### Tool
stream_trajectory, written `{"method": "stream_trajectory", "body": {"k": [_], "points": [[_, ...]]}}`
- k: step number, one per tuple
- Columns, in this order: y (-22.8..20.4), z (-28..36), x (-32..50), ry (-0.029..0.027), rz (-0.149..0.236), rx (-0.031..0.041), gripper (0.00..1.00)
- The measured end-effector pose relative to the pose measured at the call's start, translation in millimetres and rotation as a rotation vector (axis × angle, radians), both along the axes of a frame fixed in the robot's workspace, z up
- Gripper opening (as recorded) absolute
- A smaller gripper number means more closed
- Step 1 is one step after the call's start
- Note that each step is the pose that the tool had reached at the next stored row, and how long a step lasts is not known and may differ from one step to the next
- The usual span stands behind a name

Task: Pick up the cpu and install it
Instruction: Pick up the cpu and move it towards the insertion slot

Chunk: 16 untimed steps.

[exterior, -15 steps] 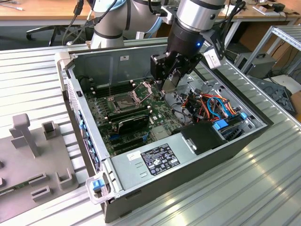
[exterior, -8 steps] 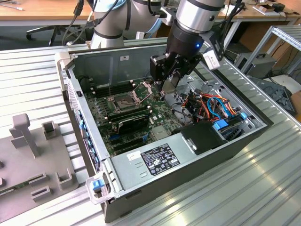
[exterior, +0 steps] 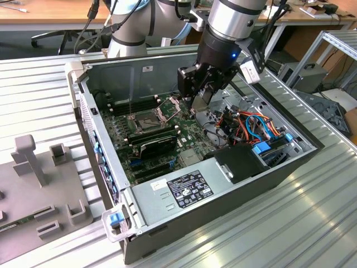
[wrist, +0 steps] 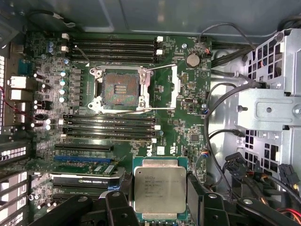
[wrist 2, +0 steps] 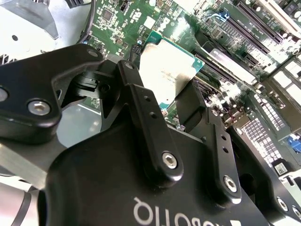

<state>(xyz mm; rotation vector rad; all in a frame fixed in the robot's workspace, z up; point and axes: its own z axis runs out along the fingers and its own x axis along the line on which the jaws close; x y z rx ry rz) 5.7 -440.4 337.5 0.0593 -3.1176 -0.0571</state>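
Over the motherboard (wrist: 181,125), the gripper (exterior: 202,96) stood closed on the cpu (wrist: 160,188), pinched flat between its fingers (wrist 2: 137,96)

in the second wrist view, cpu (wrist 2: 167,70) btm part hidden behind gripper (wrist 2: 162,94) fingers (wrist 2: 141,103).

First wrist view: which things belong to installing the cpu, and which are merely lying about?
Belong to the job: cpu, held in the gripper; empty socket.
Lying about: graphics card; coin battery; black cables; drive cage.
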Motion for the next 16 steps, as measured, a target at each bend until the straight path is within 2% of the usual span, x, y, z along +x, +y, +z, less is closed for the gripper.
{"method": "stream_trajectory", "body": {"k": [7,16], "points": [[0.1,-2.5,-0.5,-0.0001,0.0,0.0,0.55],[0.2,-8.8,-1.2,0.0,0.0,0.0001,0.55]]}}
